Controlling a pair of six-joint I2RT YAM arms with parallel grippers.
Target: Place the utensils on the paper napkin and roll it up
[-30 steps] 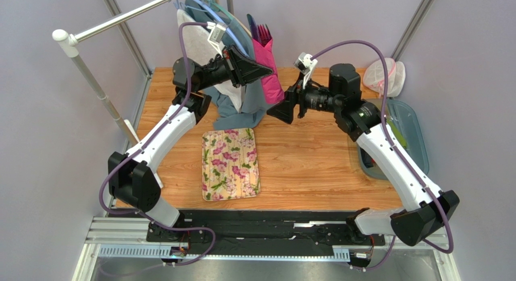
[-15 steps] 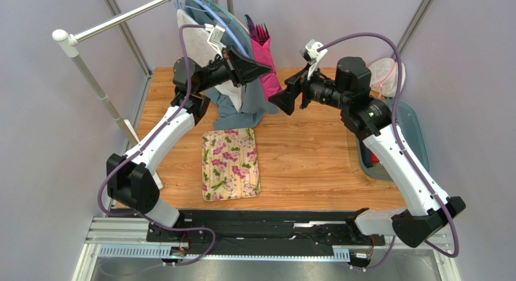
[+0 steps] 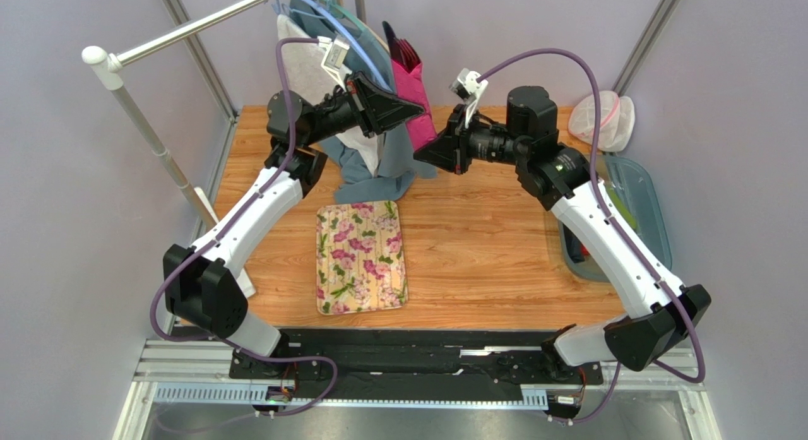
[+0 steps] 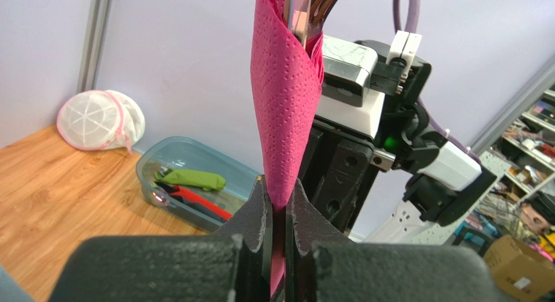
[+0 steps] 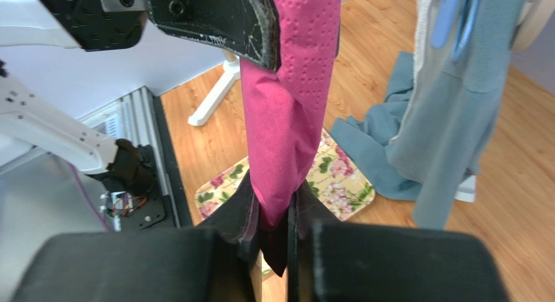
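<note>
The magenta paper napkin (image 3: 417,90) is rolled into an upright tube in the air at the back of the table. Dark utensils (image 4: 306,13) stick out of its top end (image 3: 403,48). My left gripper (image 4: 279,193) is shut on the roll, and from above it comes in from the left (image 3: 417,109). My right gripper (image 5: 273,208) is shut on the roll's lower end (image 5: 293,113), reaching in from the right (image 3: 424,159). The left gripper's finger (image 5: 247,22) shows just above in the right wrist view.
A flowered mat (image 3: 360,255) lies on the wooden table (image 3: 474,251) below the roll. A grey-blue cloth (image 3: 375,180) and hanging clothes (image 3: 313,52) sit at the back left on a rack. A clear bin (image 3: 645,199) with green and red things and a white mesh bag (image 3: 599,118) stand right.
The right gripper swung up and left to the roll, then shut on its lower end. The left gripper has kept its hold and barely moved.
</note>
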